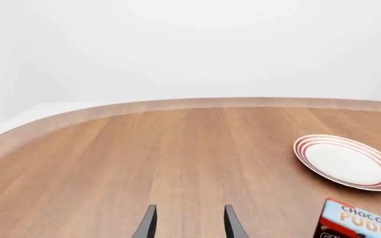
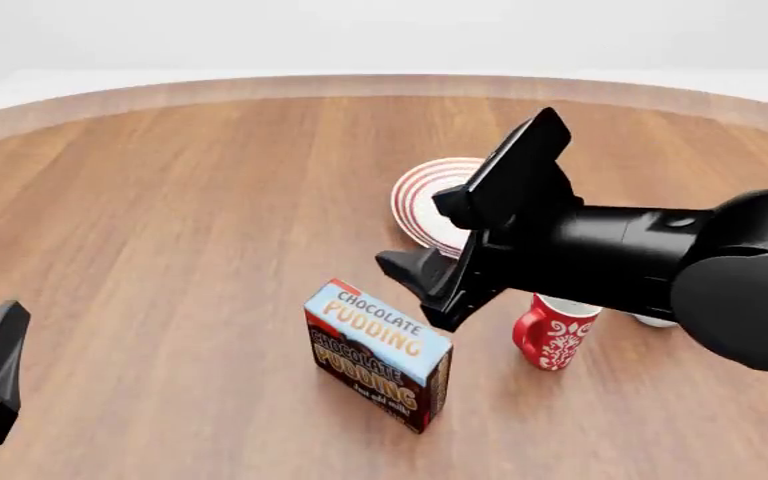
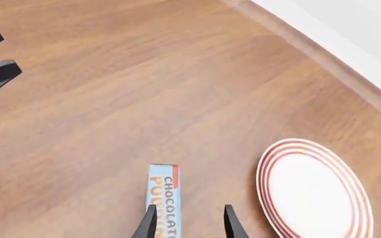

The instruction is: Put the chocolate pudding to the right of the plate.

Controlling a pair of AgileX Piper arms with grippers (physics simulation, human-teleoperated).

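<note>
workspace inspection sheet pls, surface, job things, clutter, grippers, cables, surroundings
surface: round wooden table, pale raised rim.
job's things: chocolate pudding box stands on the table, nearer the arms than the plate; plate lies flat, bare.
clutter: red mug with white pattern, by the right arm; a pale object behind it, mostly hidden.
grippers: right gripper open, over the box, not gripping; left gripper open, holding nothing, over bare table.
cables: nothing seen.
surroundings: plain white backdrop.
</note>
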